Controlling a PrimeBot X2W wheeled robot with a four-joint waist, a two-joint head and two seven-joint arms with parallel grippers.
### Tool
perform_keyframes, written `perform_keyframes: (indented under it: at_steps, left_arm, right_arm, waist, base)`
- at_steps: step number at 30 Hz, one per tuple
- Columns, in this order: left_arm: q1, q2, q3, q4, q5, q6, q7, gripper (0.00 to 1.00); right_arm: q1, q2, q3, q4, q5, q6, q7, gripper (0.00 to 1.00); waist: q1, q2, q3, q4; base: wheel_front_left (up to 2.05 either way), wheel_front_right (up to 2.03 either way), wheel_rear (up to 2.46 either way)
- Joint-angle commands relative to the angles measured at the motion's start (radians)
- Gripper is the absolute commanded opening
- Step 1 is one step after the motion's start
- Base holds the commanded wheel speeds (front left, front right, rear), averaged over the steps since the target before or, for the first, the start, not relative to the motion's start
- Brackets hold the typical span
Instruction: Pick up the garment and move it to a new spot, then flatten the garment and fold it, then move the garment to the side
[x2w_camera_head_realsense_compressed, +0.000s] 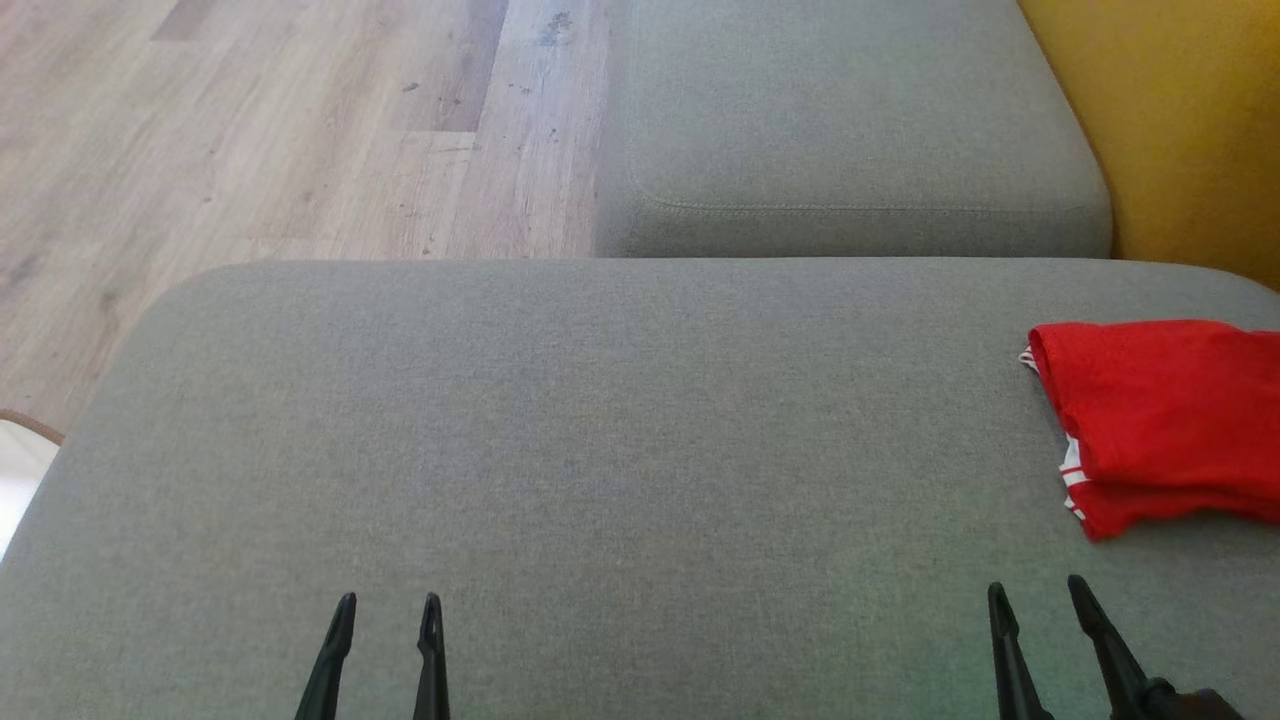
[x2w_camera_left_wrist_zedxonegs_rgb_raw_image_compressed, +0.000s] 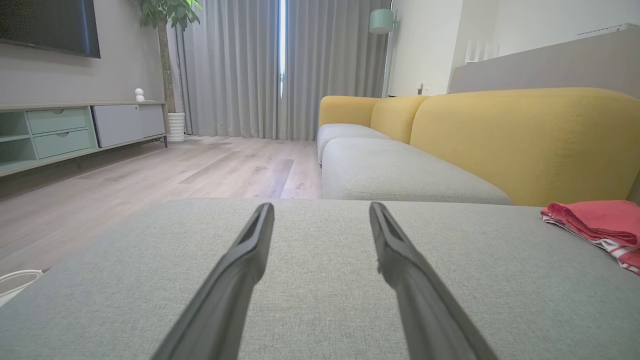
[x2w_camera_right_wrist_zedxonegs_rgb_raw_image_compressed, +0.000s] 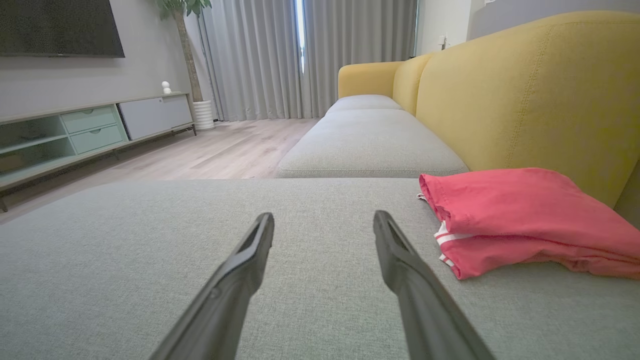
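A red garment (x2w_camera_head_realsense_compressed: 1165, 425) with white stripes lies folded at the right edge of the grey cushion (x2w_camera_head_realsense_compressed: 600, 450), partly cut off by the head view's right border. It also shows as the garment (x2w_camera_right_wrist_zedxonegs_rgb_raw_image_compressed: 520, 220) to the right of my right fingers, and as the garment (x2w_camera_left_wrist_zedxonegs_rgb_raw_image_compressed: 600, 225) far right in the left wrist view. My right gripper (x2w_camera_head_realsense_compressed: 1040, 595) stands open just short of it, nothing between its fingers. My left gripper (x2w_camera_head_realsense_compressed: 388, 605) is open over the bare cushion at the lower left, far from the cloth.
A second grey seat cushion (x2w_camera_head_realsense_compressed: 850, 130) lies beyond, with the yellow sofa back (x2w_camera_head_realsense_compressed: 1190, 120) along the right. Wooden floor (x2w_camera_head_realsense_compressed: 250, 130) is off the cushion's far left. A TV cabinet (x2w_camera_left_wrist_zedxonegs_rgb_raw_image_compressed: 75, 130), plant and curtains stand across the room.
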Motion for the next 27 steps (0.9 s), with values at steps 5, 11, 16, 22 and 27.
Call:
perform_keyframes:
  at_steps: [5,11,16,22,27]
  left_arm:
    - [-0.037,-0.007,0.032,-0.026,0.000,0.007,-0.010,1.00]
    - [0.000,0.000,0.004,0.001,0.000,0.001,0.000,0.00]
    - [0.013,0.000,0.000,0.078,-0.009,0.000,0.005,0.00]
    - [-0.002,0.004,0.007,0.080,-0.073,-0.004,0.015,0.00]
    - [-0.020,0.007,0.014,0.090,-0.138,-0.011,0.026,0.00]
  right_arm:
    - [-0.035,-0.008,0.021,-0.036,0.006,0.006,-0.011,1.00]
    - [0.002,0.001,0.000,0.000,0.009,0.000,0.000,0.00]
    - [0.012,0.001,0.009,0.078,0.016,0.000,0.003,0.00]
    - [-0.005,-0.003,0.008,0.080,0.081,0.000,0.013,0.00]
    - [-0.024,-0.007,0.007,0.085,0.146,0.000,0.024,0.00]
  waist:
    - [0.0000,0.0000,-0.003,0.003]
    - [0.0000,0.0000,-0.007,0.000]
    - [0.0000,0.0000,-0.007,-0.001]
    - [0.0000,0.0000,-0.001,-0.005]
    - [0.0000,0.0000,0.005,-0.010]
  base:
    - [0.00,0.00,0.00]
    - [0.00,0.00,0.00]
    - [0.00,0.00,0.00]
    - [0.00,0.00,0.00]
    - [0.00,0.00,0.00]
